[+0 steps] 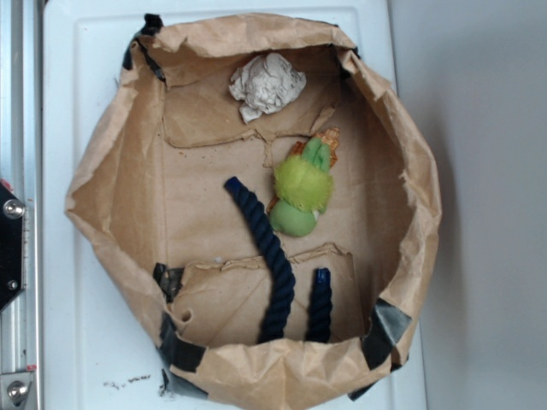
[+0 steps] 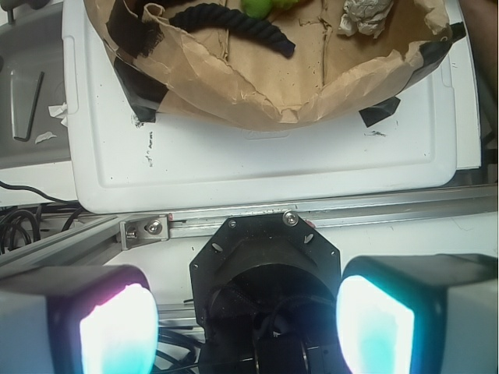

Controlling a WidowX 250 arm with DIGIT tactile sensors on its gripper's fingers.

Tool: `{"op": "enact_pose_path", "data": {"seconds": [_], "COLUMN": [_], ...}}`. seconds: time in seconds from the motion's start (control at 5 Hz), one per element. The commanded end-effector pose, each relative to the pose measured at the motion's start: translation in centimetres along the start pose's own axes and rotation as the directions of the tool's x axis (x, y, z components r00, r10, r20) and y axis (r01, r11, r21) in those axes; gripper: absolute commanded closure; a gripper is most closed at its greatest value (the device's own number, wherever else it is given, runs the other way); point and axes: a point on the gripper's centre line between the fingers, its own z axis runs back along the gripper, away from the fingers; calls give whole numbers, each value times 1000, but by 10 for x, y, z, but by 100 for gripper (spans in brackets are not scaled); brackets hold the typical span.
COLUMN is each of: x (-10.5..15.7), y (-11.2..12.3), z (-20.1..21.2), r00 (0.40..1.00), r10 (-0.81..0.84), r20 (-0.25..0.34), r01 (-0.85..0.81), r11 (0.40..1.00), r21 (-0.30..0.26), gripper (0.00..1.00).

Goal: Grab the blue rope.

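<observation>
Count: 1 blue rope [image 1: 272, 265], 1 green plush toy [image 1: 303, 190], 1 crumpled white paper wad [image 1: 267, 85], all in 1 brown paper bag tray [image 1: 111, 162] on 1 white board [image 1: 77, 342]; wrist view shows 2 glowing finger pads [image 2: 117, 331].

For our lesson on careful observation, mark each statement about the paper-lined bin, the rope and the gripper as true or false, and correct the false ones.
1. The blue rope lies inside the brown paper bin. True.
2. The gripper is shut on the rope. False: its fingers stand apart, far outside the bin.
3. The green plush toy lies beside the rope. True.
4. The crumpled white paper rests on top of the rope. False: it sits apart, near the bin's far wall.
5. The bin sits on a white board. True.
</observation>
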Motion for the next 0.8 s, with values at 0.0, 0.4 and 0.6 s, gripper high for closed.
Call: {"op": "enact_pose_path", "data": {"seconds": [0.0, 0.4, 0.6], "x": [0, 65, 65], "y": [0, 1, 1], "z": [0, -15, -15], "r00": [1000, 998, 998], "r10": [0, -53, -53], "r20": [0, 16, 16], "r01": [0, 53, 53], "r11": [1000, 998, 998], "r21": [0, 33, 33], "gripper": [0, 0, 0]}}
